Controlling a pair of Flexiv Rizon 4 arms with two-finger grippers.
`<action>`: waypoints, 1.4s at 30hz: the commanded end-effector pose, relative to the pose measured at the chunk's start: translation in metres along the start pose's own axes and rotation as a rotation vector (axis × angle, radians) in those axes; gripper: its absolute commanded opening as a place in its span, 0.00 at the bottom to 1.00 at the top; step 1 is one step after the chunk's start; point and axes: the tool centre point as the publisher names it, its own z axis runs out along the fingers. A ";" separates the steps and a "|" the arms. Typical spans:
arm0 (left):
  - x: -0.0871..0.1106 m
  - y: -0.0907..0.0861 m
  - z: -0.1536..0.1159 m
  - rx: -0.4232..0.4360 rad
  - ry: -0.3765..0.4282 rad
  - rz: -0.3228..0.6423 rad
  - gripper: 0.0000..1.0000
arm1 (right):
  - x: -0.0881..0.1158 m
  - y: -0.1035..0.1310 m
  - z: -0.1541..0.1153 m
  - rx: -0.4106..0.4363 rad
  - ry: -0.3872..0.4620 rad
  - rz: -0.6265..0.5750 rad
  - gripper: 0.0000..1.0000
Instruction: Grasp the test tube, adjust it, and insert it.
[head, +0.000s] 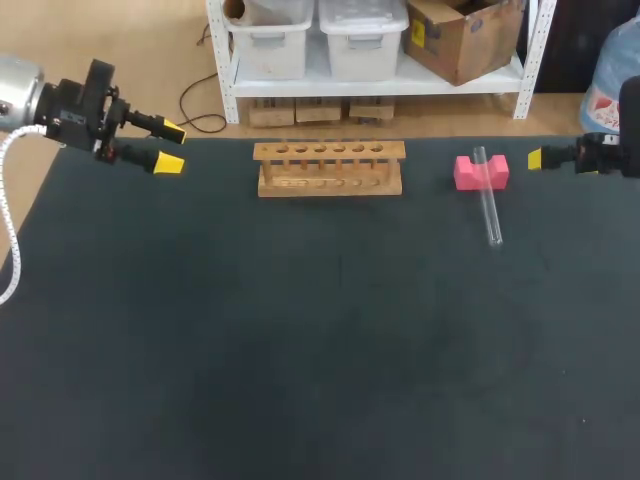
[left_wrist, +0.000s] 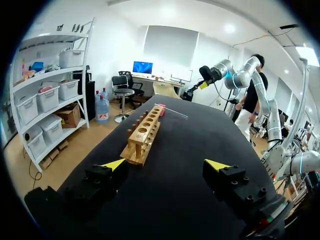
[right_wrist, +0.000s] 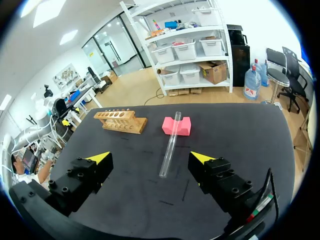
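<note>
We see a table (head: 300, 350) covered in a dark, matte cloth, with three things on it, all toward its far edge. A wooden rack (head: 330, 170) with a row of six holes stands near the middle, and well apart to its right sits a pink block (head: 467, 172). A clear test tube (head: 489, 205) lies in the block's notch, its near end sloping down onto the cloth.

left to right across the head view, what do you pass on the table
left end effector → wooden rack → pink block with the test tube lying across it (they overlap, so counted as one stop) → right end effector
</note>
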 end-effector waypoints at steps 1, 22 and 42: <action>0.001 0.001 0.000 0.001 0.000 0.002 1.00 | 0.000 0.002 -0.001 0.011 0.000 0.000 1.00; 0.001 0.001 0.000 0.001 0.000 0.002 1.00 | -0.014 0.005 0.065 0.463 -0.049 -0.073 1.00; 0.001 0.001 0.000 0.001 0.000 0.002 1.00 | 0.021 -0.008 0.108 0.702 -0.003 -0.141 1.00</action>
